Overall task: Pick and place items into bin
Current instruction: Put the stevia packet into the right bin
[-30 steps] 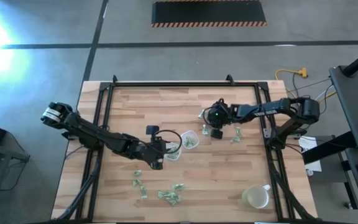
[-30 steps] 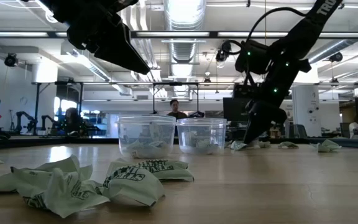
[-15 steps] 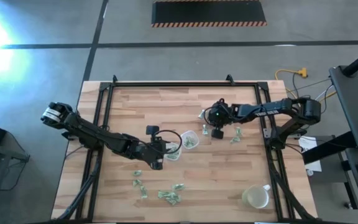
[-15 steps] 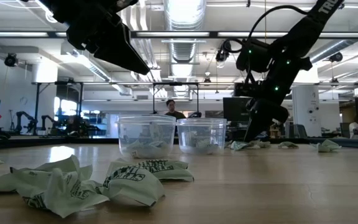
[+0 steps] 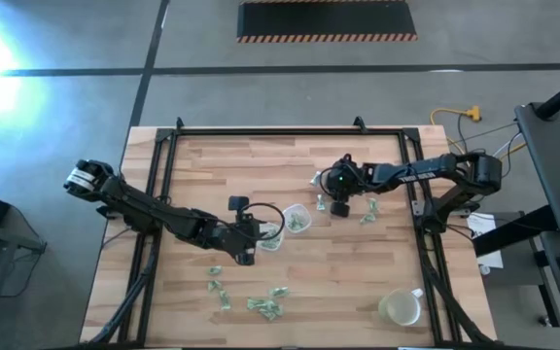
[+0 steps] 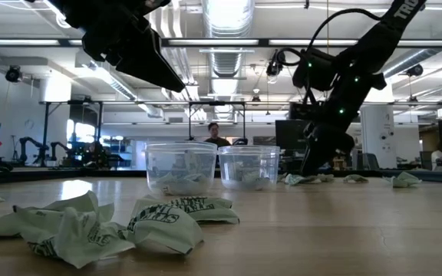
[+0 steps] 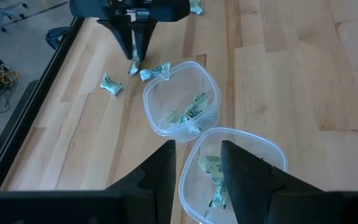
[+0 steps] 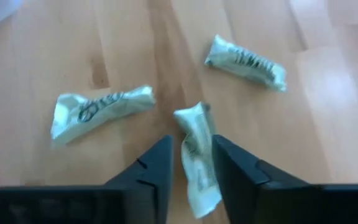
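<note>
The right gripper (image 8: 188,168) is down near the middle of the wooden table (image 5: 358,282), toward its right edge, its two dark fingers (image 8: 153,174) drawn close on either side of one small pale green-and-white crumpled wrapper piece (image 8: 197,152), which sits between them. Two more such pieces lie on the boards just beside it, one (image 8: 101,109) to one side and another (image 8: 246,62) farther off. The left gripper (image 7: 194,168) hangs over the two small clear plastic tubs (image 5: 285,226) at the table's centre, its fingers (image 7: 157,174) slightly apart and holding nothing; both tubs already have a few wrapper pieces in them. A loose cluster of the same pieces (image 5: 261,303) lies toward the near edge of the table, left of centre. A yellowish-white mug (image 5: 400,308) stands by the near right corner. Beyond the table a person (image 6: 214,134) shows in the room behind
</note>
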Motion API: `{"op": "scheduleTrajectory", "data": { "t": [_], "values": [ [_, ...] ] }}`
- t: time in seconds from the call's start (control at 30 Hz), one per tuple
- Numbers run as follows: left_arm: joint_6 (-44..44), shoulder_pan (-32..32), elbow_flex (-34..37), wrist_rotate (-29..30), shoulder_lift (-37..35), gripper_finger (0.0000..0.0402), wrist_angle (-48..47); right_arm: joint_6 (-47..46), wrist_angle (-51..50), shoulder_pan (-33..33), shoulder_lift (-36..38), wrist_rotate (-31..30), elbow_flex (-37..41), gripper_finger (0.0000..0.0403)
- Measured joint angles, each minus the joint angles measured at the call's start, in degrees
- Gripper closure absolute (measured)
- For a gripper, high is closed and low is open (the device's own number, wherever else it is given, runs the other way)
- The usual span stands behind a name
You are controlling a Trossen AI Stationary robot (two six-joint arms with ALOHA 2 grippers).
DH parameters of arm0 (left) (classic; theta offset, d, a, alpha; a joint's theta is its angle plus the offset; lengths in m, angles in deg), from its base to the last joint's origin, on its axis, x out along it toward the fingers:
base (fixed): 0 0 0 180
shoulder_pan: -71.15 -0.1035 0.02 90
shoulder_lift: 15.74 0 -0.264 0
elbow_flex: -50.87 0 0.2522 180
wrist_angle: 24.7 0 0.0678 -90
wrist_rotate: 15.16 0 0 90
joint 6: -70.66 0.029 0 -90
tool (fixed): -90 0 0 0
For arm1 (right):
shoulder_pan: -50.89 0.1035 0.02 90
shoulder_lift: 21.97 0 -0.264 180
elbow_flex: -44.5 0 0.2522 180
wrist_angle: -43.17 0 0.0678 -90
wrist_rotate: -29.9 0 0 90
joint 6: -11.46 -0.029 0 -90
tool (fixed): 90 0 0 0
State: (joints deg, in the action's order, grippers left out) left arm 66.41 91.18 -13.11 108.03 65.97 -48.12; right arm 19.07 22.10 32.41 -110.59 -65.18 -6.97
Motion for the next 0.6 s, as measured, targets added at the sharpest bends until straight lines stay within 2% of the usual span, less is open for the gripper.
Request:
{"op": "scheduleTrajectory", "data": {
  "t": [0.17,0.33,0.47,0.6],
  "values": [
    [0.0,0.0,0.0,0.0,0.0,0.0291,0.0,-0.1,0.3,-0.1,-0.5,-1.4,0.1,0.0249],
    [0.0,0.0,0.1,0.0,0.0,0.0291,0.1,-0.1,0.3,-0.3,-1.9,-1.4,0.3,0.0227],
    [-0.1,0.0,0.1,0.0,0.0,0.0291,0.1,-0.1,0.4,-0.6,-2.3,-2.1,0.3,0.023],
    [-0.1,0.0,0.1,0.0,0.0,0.0291,0.1,0.6,0.6,-0.8,-2.4,-1.9,0.3,0.0266]
  ]
}}
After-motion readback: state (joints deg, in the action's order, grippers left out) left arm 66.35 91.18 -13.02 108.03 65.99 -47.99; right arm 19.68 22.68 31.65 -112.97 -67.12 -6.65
